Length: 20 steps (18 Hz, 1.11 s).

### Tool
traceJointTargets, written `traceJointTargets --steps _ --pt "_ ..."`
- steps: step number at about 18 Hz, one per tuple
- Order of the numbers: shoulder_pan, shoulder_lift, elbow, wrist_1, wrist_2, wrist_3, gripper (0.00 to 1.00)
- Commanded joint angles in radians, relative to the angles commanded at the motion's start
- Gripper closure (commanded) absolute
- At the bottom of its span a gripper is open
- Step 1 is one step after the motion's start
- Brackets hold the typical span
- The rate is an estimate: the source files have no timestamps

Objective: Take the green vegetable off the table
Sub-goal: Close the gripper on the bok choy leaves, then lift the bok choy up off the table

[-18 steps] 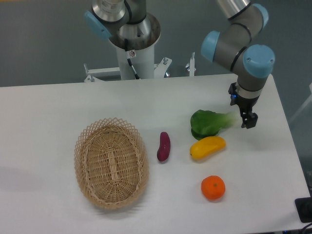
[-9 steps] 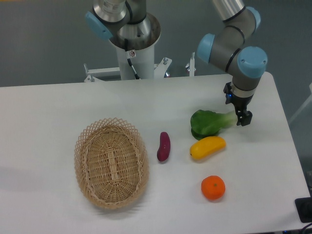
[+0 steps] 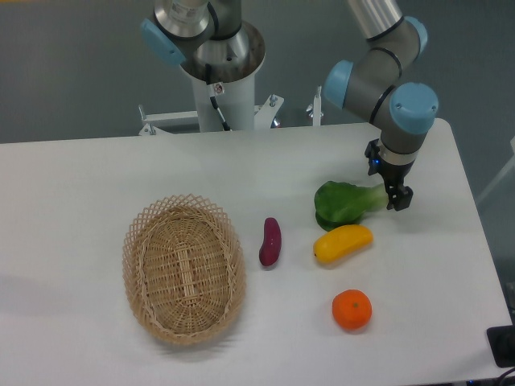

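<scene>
End effector at the green vegetable's stem, right side of the desk.

The green vegetable [image 3: 344,203] lies on the white desk [image 3: 96,177], stem toward 3 o'clock, where the end effector [image 3: 396,198] meets it; its fingers are open, not gripping. A yellow fruit [image 3: 343,243] lies just at the vegetable's 6 o'clock.
</scene>
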Motion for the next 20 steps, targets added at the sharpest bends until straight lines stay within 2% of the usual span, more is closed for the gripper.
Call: traceJointTargets --steps 3,4,8,16,20 --pt "0.000 0.000 0.005 0.000 0.000 -0.002 0.33" --pt "0.000 0.000 0.005 0.002 0.000 -0.002 0.34" --pt "0.000 0.005 0.011 0.000 0.000 0.000 0.50" --pt "0.005 0.014 0.012 -0.002 0.000 0.003 0.57" --pt "0.011 0.024 0.015 -0.002 0.000 0.012 0.57"
